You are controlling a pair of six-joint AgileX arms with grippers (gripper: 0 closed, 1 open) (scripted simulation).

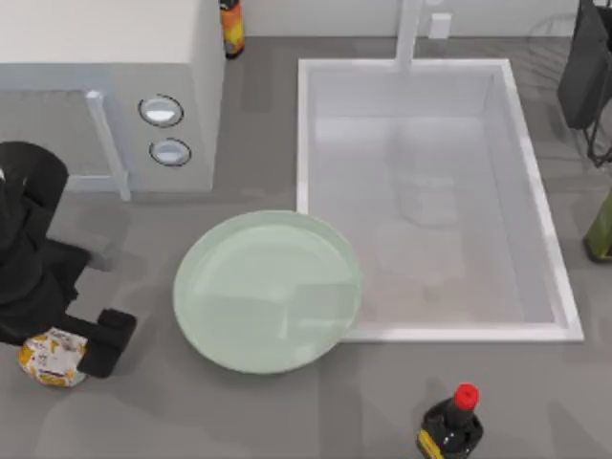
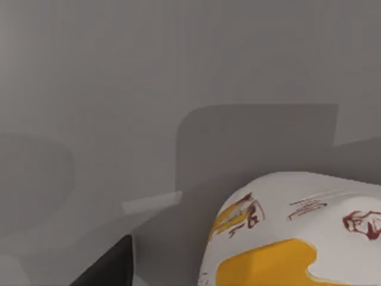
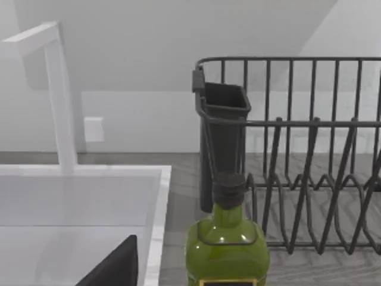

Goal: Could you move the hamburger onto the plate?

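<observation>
The hamburger (image 1: 48, 356), a small lump in white paper with orange-yellow print, lies on the grey counter at the front left. My left gripper (image 1: 72, 365) is down over it and open. One black finger (image 1: 111, 337) stands on the side facing the plate. In the left wrist view the hamburger (image 2: 297, 238) is close, with a gap between it and the one visible finger (image 2: 110, 268). The pale mint-green plate (image 1: 206, 330) rests empty to the right of the hamburger. My right arm (image 1: 585, 67) is parked at the front right, one finger (image 3: 116, 268) showing.
A white sink basin (image 1: 306, 143) with a faucet (image 1: 409, 33) touches the plate's right side. A red-capped dark bottle (image 1: 452, 421) stands at the front. A green bottle (image 3: 226, 244) and a dark dish rack (image 3: 309, 149) are at the right. A white appliance (image 1: 105, 57) fills the back left.
</observation>
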